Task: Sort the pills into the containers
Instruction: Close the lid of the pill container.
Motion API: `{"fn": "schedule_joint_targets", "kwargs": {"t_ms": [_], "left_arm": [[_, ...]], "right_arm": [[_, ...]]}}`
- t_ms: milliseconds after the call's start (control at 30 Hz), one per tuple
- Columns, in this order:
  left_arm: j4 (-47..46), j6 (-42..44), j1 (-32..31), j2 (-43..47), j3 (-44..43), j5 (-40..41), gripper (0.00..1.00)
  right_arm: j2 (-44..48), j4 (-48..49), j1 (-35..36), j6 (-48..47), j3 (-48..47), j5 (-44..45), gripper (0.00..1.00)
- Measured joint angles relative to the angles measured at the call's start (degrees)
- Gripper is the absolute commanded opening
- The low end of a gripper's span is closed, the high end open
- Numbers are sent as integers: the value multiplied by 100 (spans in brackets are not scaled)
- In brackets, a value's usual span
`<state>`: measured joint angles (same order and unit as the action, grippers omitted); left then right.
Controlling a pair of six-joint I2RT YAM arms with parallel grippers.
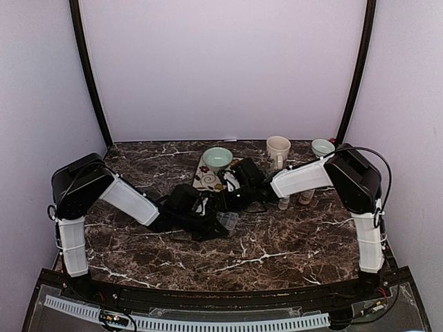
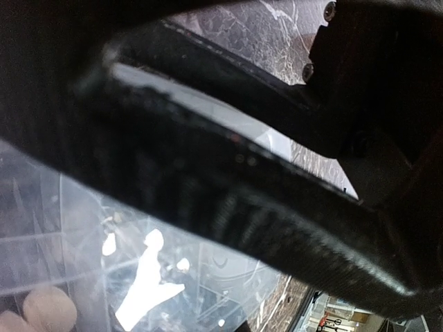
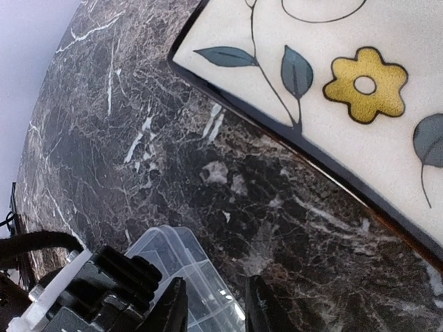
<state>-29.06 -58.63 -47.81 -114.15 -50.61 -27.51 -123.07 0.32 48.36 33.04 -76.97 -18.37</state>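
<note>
The clear pill box [image 1: 228, 220] lies at the table's centre. Its square compartments fill the lower left of the left wrist view [image 2: 228, 277] and show in the right wrist view [image 3: 187, 277]. Tiny whitish specks, perhaps pills [image 2: 183, 264], lie inside it, next to bright glare. My left gripper [image 1: 210, 226] sits on the box's left end. Its black fingers [image 2: 242, 200] are close together, with a pale plastic edge between them. My right gripper [image 3: 216, 308] hovers just above the box's far edge, open with a narrow gap and empty; it also shows in the top view [image 1: 228, 202].
A floral placemat [image 3: 360, 83] lies just behind the box, with a green bowl [image 1: 217, 158] on it. A mug [image 1: 278, 149] and a small bowl [image 1: 322, 146] stand at the back right. A tiny white bottle [image 1: 284, 203] and a pale bottle [image 1: 306, 197] stand under the right forearm.
</note>
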Motion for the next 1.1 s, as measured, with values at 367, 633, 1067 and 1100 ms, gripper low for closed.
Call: {"fn": "schedule_joint_targets", "kwargs": {"t_ms": [367,633,1067,1100], "left_arm": [[275,459,-221,844,907,50,0],[1062,857,-236,1287,1008,216,0],[1867,1069,-37,2002,1244,1552,0],[1891,1071,-28,2017,1244,1631,0]], "right_arm": [[446,-546,728,-260,271,756,35],[704,-706,957,-127,505,1060,37],[940,-1274,1165,35,577,1045,39],[944,-1283,1189,39,579,1038,39]]}}
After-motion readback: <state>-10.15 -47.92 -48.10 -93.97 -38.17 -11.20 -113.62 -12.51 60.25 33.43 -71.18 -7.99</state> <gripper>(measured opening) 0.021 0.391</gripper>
